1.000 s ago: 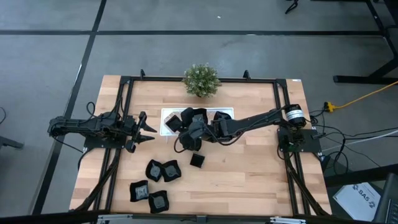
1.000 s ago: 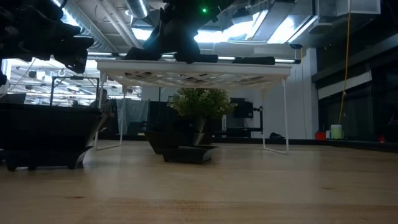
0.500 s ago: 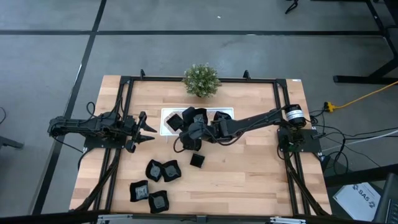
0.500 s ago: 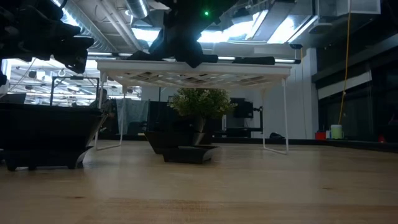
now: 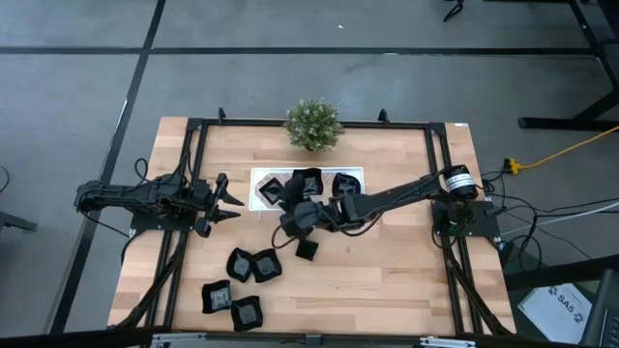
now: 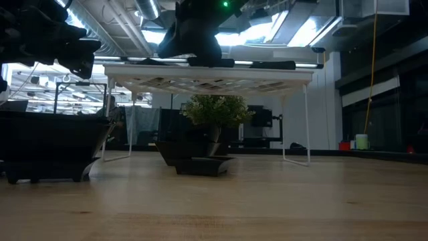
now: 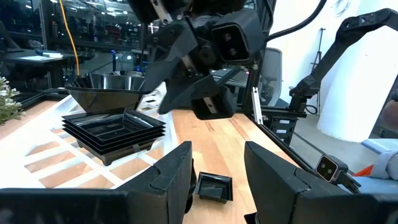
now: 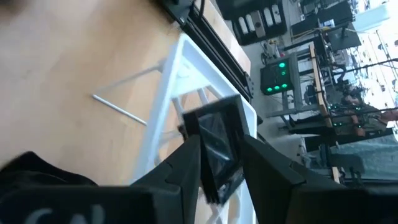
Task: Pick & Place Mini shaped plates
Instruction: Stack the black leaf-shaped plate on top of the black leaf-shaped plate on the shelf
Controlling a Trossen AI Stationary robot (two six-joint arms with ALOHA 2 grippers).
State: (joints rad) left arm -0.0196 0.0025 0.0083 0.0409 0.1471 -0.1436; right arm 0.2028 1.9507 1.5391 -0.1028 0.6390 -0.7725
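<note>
My right gripper (image 5: 291, 220) hangs above the table just in front of the white tray (image 5: 259, 177), part open and empty. The tray stands on thin legs and carries more black plates (image 5: 308, 182); in the left wrist view there is a level stack (image 7: 113, 128) with a larger dish behind it (image 7: 104, 96). A single plate (image 5: 307, 249) lies flat on the wood below my right gripper. Several more (image 5: 251, 265) lie near the front left. My left gripper (image 5: 230, 198) waits open at the left side. My right gripper holds nothing between its two fingers (image 8: 182, 168), which stand a little apart. The arm reaches in from the table's right, slanting slightly down. No plate is lifted clear; in the left wrist view nothing hangs beneath the gripper.
A small green potted plant (image 5: 312, 124) stands at the far edge behind the tray. Black rails (image 5: 189, 174) run along the left and right sides. Bare wood (image 5: 387, 261) lies at the front right.
My right gripper has moved slightly toward the table's near edge and has turned a little. It stays part open and empty.
</note>
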